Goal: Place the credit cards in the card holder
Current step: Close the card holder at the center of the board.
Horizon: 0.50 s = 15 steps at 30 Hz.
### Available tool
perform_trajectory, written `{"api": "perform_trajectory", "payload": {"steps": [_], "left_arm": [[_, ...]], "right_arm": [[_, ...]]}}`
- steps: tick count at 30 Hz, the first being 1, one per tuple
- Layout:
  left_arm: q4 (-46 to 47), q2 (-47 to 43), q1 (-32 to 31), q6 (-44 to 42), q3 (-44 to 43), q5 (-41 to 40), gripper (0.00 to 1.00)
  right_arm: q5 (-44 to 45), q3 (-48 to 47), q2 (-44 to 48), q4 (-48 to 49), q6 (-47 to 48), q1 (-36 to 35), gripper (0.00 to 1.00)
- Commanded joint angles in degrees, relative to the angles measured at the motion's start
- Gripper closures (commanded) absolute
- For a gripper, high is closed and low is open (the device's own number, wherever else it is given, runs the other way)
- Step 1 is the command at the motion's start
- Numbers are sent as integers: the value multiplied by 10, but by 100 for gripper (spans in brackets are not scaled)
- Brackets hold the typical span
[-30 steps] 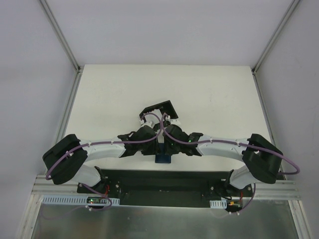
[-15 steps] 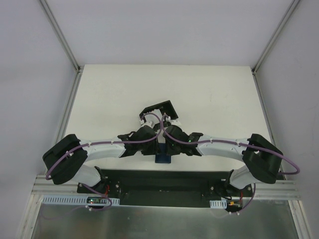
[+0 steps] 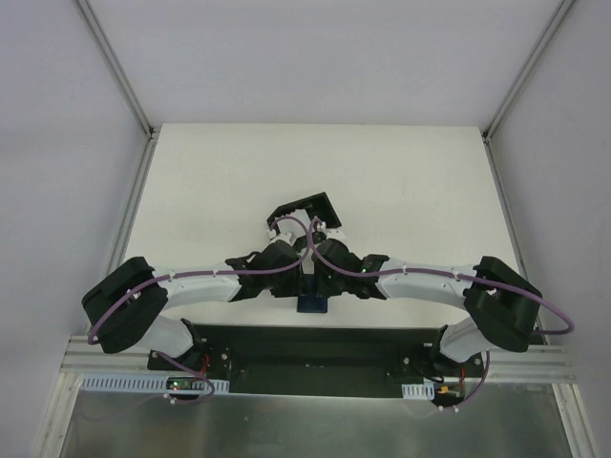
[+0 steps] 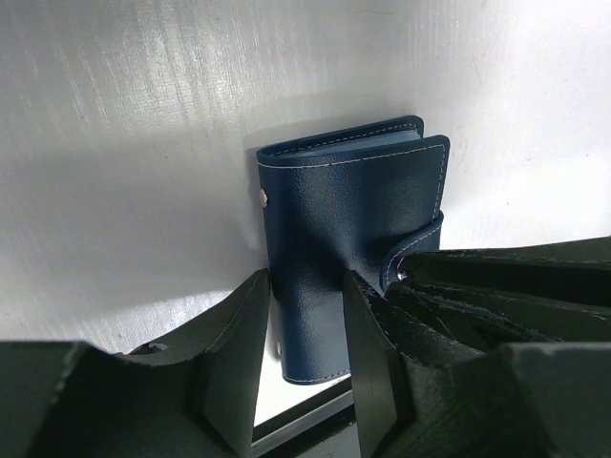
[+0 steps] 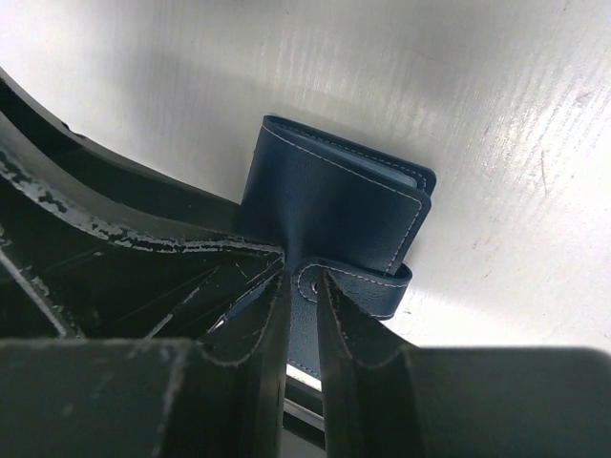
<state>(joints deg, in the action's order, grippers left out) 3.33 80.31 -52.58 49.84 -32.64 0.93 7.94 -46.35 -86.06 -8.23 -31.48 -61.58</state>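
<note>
The card holder (image 4: 353,210) is a navy-blue wallet (image 3: 312,305) lying folded shut near the table's front edge, between both arms. My left gripper (image 4: 304,286) is open, its fingers (image 4: 239,343) standing over the wallet's near end, one at its left edge and one over its face. My right gripper (image 5: 304,286) is nearly shut and still closing at the wallet's strap tab (image 5: 355,286), with the wallet body (image 5: 334,200) just beyond. In the top view both grippers (image 3: 304,279) (image 3: 319,277) meet above the wallet. No credit cards are in view.
A black open-sided box frame (image 3: 305,212) stands just behind the grippers. The black base plate (image 3: 315,345) runs along the table's front edge, right below the wallet. Metal rails border the table (image 3: 239,172) left and right.
</note>
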Motion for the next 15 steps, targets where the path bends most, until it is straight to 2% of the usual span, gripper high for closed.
{"api": "perform_trajectory", "payload": {"steps": [1,9,15], "left_arm": [[-65,20,-8,-22,4,-5,64],[-66,25,-8,-21,1,-2,64],[-65,25,-8,-21,0,-2,64]], "right_arm": [[-4,4,2,7,-13,-1,81],[7,-4,-9,-40,-20,-1,84],[1,4,-17,-36,-26,-5,88]]}}
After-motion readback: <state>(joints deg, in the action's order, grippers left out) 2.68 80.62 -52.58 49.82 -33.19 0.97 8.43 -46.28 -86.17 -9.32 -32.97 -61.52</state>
